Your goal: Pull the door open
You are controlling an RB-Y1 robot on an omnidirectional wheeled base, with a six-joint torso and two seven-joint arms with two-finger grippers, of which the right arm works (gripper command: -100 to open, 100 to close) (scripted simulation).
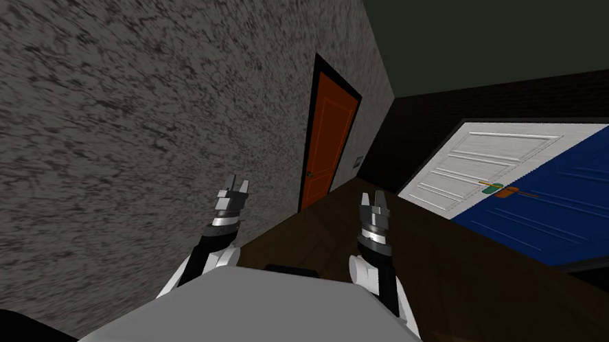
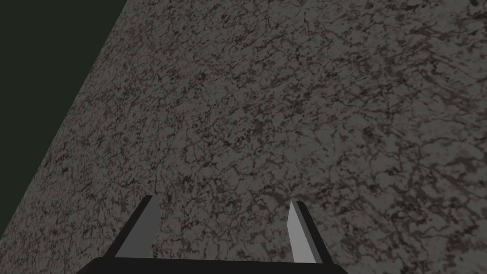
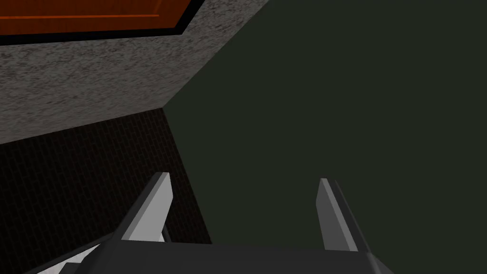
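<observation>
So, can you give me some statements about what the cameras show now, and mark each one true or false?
1. Both grippers are open. True: the left gripper and the right gripper each have their fingers spread apart, with nothing between them.
2. The left gripper is holding a door handle. False: it holds nothing and faces a mottled grey wall.
3. The orange door is shut in its black frame. True.
4. The blue door is on the robot's left. False: it is on the right, next to a white door.
5. The floor is white. False: it is dark brown.
</observation>
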